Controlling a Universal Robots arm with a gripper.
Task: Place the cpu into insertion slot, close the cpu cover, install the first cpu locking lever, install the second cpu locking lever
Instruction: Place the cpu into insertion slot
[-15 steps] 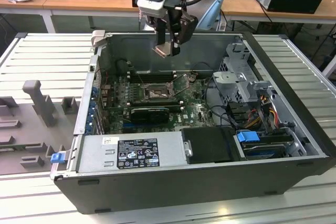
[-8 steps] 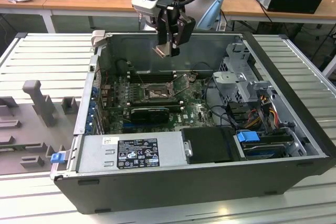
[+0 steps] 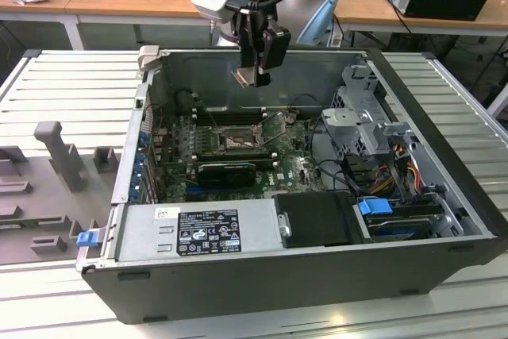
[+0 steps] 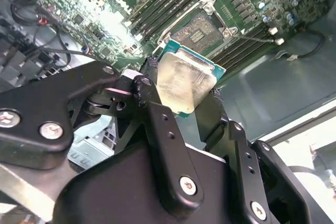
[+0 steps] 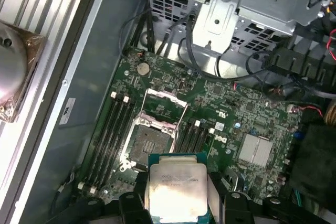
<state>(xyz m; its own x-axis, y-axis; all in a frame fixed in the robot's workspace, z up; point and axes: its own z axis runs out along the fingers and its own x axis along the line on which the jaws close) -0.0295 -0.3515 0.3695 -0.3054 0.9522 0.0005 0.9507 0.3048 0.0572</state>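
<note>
Reaches down into the open computer case [image 3: 317,275] with the wrist near vertical, the gripper [image 3: 252,77] hanging high above the insertion slot [image 3: 238,139]. Clamps the cpu [image 4: 186,82] by two opposite edges between black fingers [image 4: 157,114], jaws spread wide across it. Presents the chip's pale metal face toward the cameras in both wrist views, green rim showing around it. Holds it well apart from the insertion slot, touching nothing else. Hovers a little to one side of the slot rather than square over it, going by the first wrist view. Reveals, there, a dark bare socket with the cpu cover [image 5: 164,103] swung up just beside it, green motherboard [image 5: 236,108] all around.
</note>
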